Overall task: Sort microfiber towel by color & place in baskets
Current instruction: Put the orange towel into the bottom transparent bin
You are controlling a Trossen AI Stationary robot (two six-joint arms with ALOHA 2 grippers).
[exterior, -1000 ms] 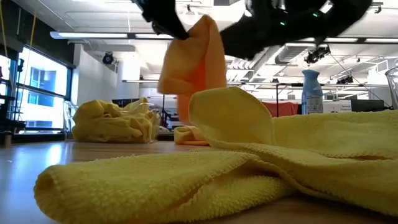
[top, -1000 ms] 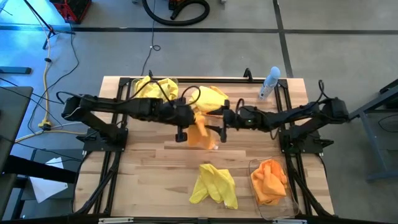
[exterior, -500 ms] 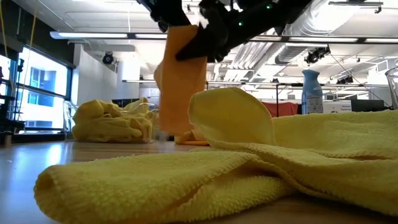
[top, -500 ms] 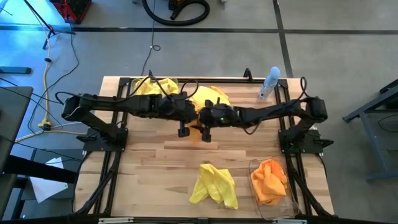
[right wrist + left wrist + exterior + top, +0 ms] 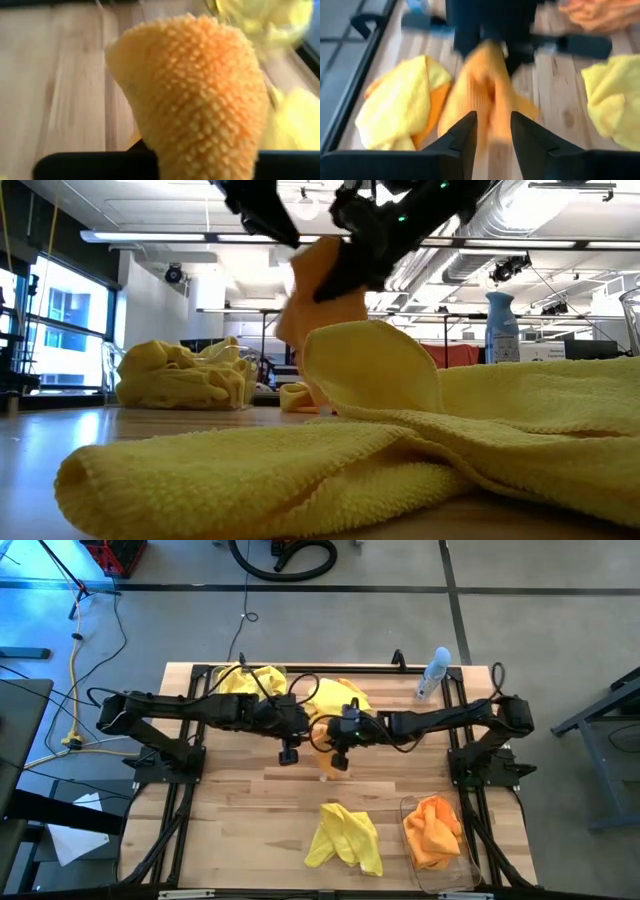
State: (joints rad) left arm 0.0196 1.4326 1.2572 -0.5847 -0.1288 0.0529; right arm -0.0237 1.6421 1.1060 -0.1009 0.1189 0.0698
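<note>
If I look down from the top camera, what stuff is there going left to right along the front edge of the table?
Bare wood of the table → loose yellow cloth → clear basket with orange cloths inside.

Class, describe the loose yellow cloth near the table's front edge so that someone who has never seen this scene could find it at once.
Start at the wooden table seen from above and go to its front edge, away from the spray bottle. The yellow cloth lies crumpled on bare wood, just left of the clear basket holding an orange cloth. It lies loose, outside any basket or pile.
</note>
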